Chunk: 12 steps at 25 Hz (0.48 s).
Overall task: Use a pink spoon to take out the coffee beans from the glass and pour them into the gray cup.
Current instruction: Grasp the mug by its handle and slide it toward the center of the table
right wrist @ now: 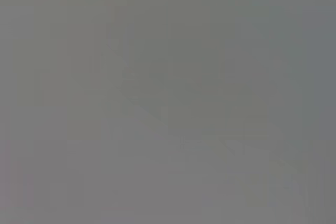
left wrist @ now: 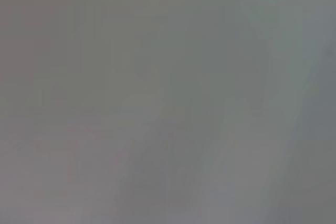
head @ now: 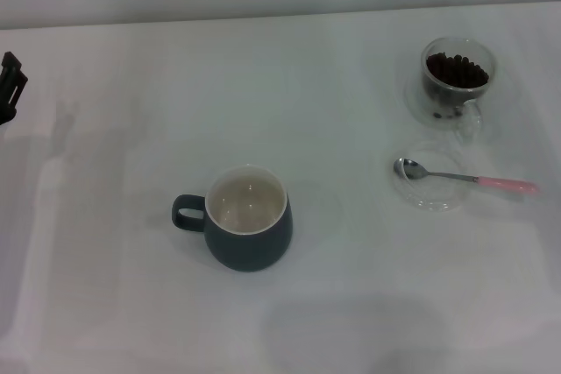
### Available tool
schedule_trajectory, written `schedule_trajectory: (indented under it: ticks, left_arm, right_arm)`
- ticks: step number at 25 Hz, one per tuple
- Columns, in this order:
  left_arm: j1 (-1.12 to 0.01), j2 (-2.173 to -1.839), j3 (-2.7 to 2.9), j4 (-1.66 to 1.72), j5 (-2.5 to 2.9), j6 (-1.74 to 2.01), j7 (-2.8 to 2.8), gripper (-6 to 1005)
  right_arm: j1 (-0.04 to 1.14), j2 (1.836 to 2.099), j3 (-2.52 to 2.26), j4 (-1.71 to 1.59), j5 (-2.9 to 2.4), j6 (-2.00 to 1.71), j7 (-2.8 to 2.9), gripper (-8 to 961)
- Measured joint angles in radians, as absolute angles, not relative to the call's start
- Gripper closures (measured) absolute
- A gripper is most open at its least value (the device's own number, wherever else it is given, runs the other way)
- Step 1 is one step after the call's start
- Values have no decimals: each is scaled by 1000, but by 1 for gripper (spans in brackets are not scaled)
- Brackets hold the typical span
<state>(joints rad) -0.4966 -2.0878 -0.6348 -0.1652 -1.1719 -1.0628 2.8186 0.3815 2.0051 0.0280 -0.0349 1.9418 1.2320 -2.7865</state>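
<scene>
The gray cup (head: 250, 250) stands near the middle of the white table, its handle toward the left and its cream inside bare. At the far right stands the glass (head: 445, 108) with a heap of dark coffee beans (head: 456, 69) in it. In front of the glass lies the pink spoon (head: 465, 179), its metal bowl resting on a flat clear saucer (head: 436, 201) and its pink handle pointing right. A black part of my left gripper (head: 9, 85) shows at the far left edge, well away from all of these. My right gripper is out of view. Both wrist views show only a plain grey surface.
The white table (head: 131, 304) stretches wide between the cup and the left edge and in front of the cup. A pale wall runs along the back edge of the table.
</scene>
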Motion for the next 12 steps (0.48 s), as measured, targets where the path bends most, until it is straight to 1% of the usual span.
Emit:
schedule_trajectory:
  ticks: [12]
  left_arm:
    - [-498, -2088, -655, -184, -1169, -1071, 2823, 170]
  right_arm:
    - [403, 2009, 22, -28, 1956, 1191, -2854, 116]
